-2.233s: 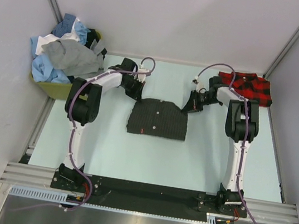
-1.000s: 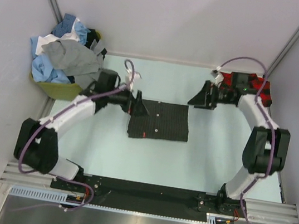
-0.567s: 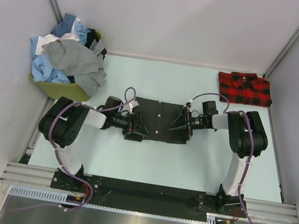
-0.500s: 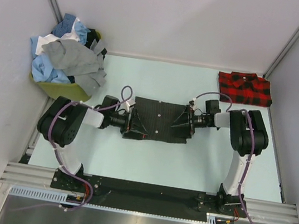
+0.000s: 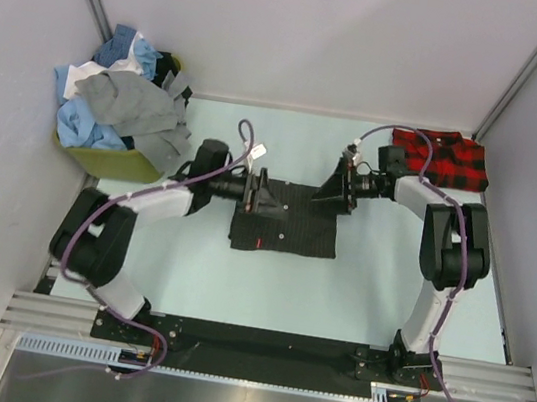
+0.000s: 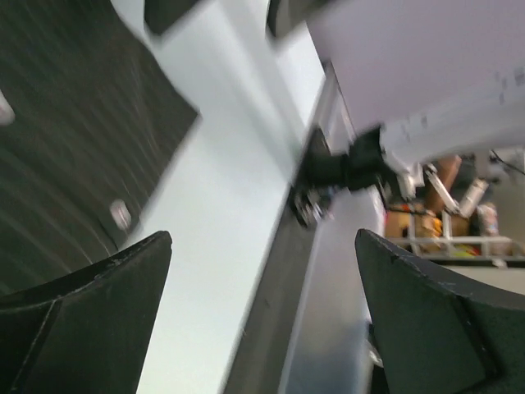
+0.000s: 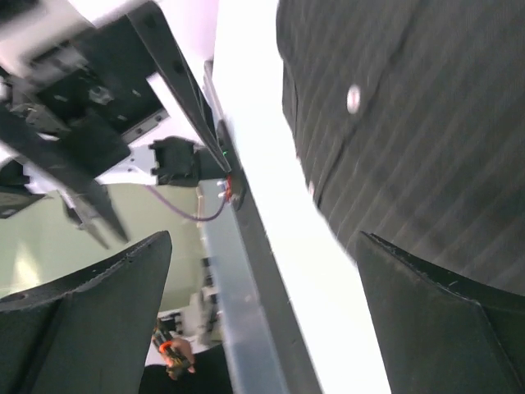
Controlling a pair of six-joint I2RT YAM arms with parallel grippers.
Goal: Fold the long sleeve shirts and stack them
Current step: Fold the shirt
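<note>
A dark charcoal pinstriped long sleeve shirt (image 5: 286, 222) lies folded into a rectangle at the middle of the table. Above its far left corner my left gripper (image 5: 267, 197) stands open, holding nothing. Above its far right part my right gripper (image 5: 337, 187) is also open and empty. In the left wrist view the shirt (image 6: 66, 139) fills the upper left beyond the gripper (image 6: 262, 238). In the right wrist view the shirt (image 7: 410, 123) fills the upper right beyond the gripper (image 7: 262, 236). A red-and-black plaid shirt (image 5: 445, 159) lies folded at the far right corner.
A yellow-green bin (image 5: 103, 161) at the far left holds a heap of blue, white and grey shirts (image 5: 116, 103). Grey walls enclose the table on three sides. A metal rail (image 5: 267, 347) carries both arm bases along the near edge.
Both arms have lifted up from the far corners of the dark shirt. The shirt itself lies about where it was, and both grippers have opened.
</note>
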